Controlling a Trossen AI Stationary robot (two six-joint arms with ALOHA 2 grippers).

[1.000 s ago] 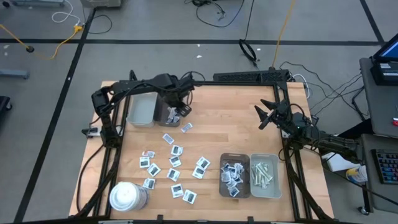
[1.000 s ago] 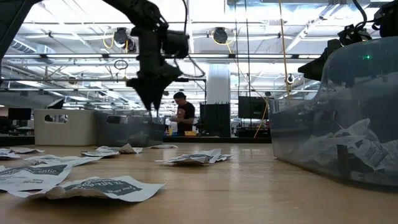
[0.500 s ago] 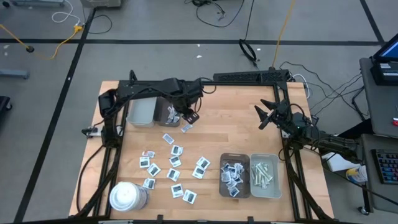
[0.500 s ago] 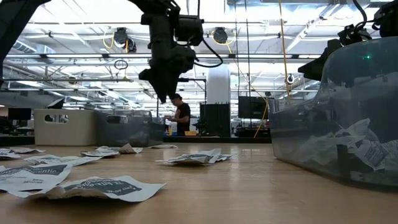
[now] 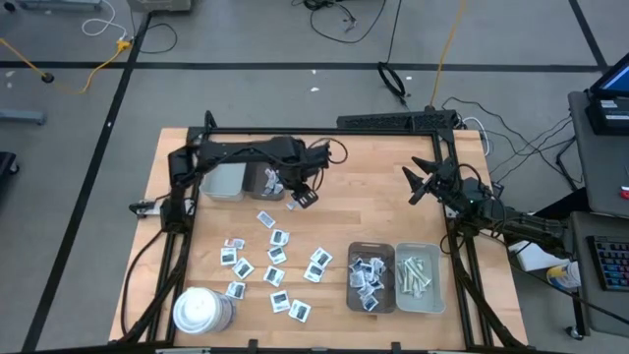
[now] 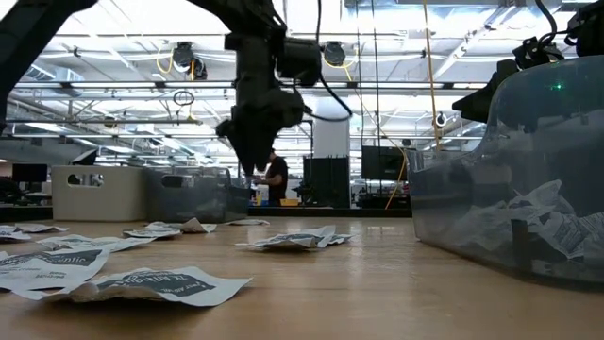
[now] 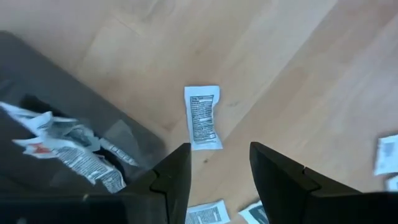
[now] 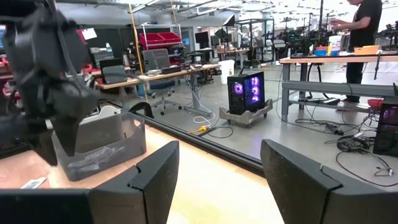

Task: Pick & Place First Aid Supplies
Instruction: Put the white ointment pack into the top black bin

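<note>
Your left gripper (image 5: 306,196) hangs above the table (image 5: 364,187), just right of two trays at the far left: a dark tray (image 5: 263,179) holding crumpled packets and a pale tray (image 5: 225,178) beside it. Its fingers (image 7: 171,180) stand apart with nothing between them. Directly under them one white packet (image 7: 202,116) lies flat on the wood, close to the dark tray's corner.

More white packets (image 5: 275,258) with dark print lie scattered across the table's left half, toward the near edge. A white cylinder (image 5: 201,310) stands at the near left corner. Near the right front sit two more trays side by side: a brown tray (image 5: 371,276) with several packets inside, and a grey tray (image 5: 420,275) with pale strips (image 5: 414,272) inside.

Your right gripper (image 5: 415,183) waits above the table's right edge, fingers apart and empty, well away from the packets.

In the low view, a person (image 6: 275,177) stands far behind the table.
</note>
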